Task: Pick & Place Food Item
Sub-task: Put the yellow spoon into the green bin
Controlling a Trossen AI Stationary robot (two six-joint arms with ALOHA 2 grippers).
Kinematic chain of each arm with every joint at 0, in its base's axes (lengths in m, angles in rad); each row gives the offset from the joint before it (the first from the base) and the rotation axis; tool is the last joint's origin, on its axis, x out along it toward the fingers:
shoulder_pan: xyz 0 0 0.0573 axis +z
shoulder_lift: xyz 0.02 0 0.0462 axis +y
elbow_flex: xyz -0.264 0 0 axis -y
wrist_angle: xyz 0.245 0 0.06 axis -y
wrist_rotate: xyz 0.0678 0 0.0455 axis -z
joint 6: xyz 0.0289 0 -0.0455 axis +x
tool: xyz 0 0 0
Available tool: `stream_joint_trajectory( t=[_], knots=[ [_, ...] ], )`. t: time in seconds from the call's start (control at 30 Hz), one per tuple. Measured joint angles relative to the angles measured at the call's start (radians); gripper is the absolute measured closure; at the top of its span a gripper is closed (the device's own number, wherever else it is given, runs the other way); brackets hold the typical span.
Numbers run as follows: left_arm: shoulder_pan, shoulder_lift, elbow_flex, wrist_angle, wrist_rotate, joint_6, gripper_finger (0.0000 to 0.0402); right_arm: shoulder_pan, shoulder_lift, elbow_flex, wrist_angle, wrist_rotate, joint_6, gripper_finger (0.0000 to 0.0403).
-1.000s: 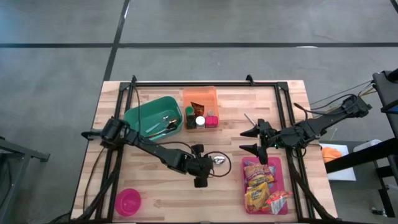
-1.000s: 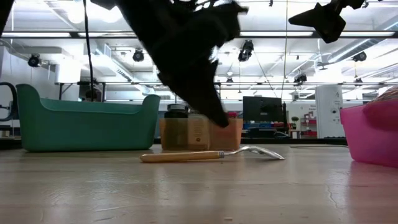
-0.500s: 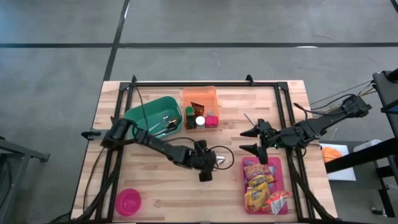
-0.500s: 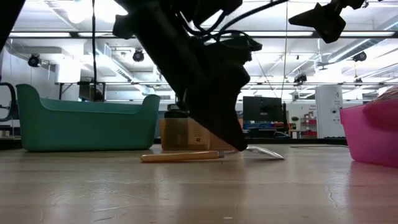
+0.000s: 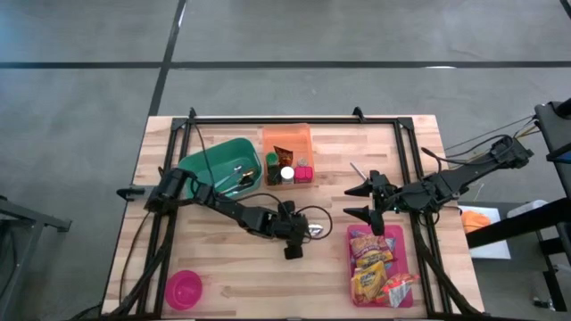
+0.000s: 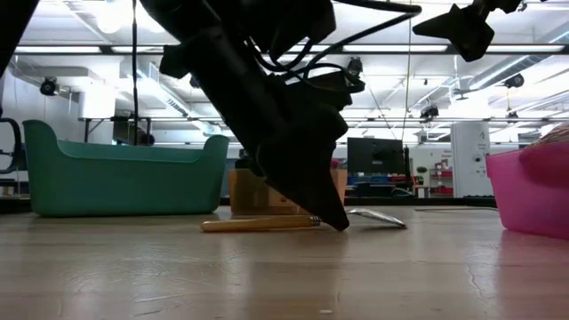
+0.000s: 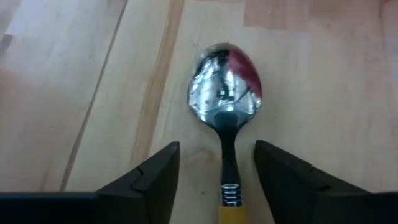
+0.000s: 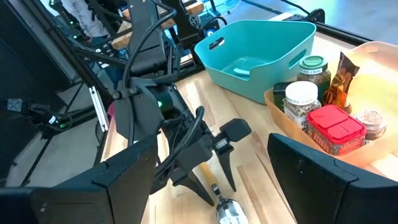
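A spoon [image 7: 225, 87] with a wooden handle [image 6: 258, 224] lies flat on the table's middle. My left gripper [image 7: 216, 155] is open and low over it, slanting down. One finger stands on each side of the spoon's neck, clear of it. My left gripper [image 5: 302, 234] and the spoon [image 8: 229, 211] also show from above and from the right wrist. Food packets [image 5: 373, 267] lie in a pink tray [image 5: 403, 234] at the near right. My right gripper [image 5: 359, 201] hangs open above the table, just beyond the tray.
A teal bin [image 5: 220, 165] and an orange bin [image 5: 287, 138] of jars stand at the far middle. A pink bowl [image 5: 185, 289] sits at the near left. Black frame rails [image 5: 401, 169] run along the table's sides. Bare wood lies near the front edge.
My left gripper has come down onto the spoon, and its fingers have spread apart. Its fingertips now reach almost to the tabletop beside the spoon's neck. The spoon has not moved.
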Motion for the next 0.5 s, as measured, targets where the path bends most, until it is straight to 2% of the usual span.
stream_joint_trajectory(
  t=[0.13,0.4,0.5],
  knots=[
    [0.000,-0.001,-0.033,0.075,0.019,0.004,0.0239,0.000,0.000,0.000,0.000,0.000,0.000,0.0103],
    [0.005,-0.006,-0.074,0.117,0.034,0.009,0.0381,0.000,0.000,0.000,0.000,0.000,0.000,0.0103],
    [0.005,-0.007,-0.075,0.114,0.034,0.012,0.0390,0.000,0.000,0.000,0.000,0.000,0.000,0.0103]
  ],
)
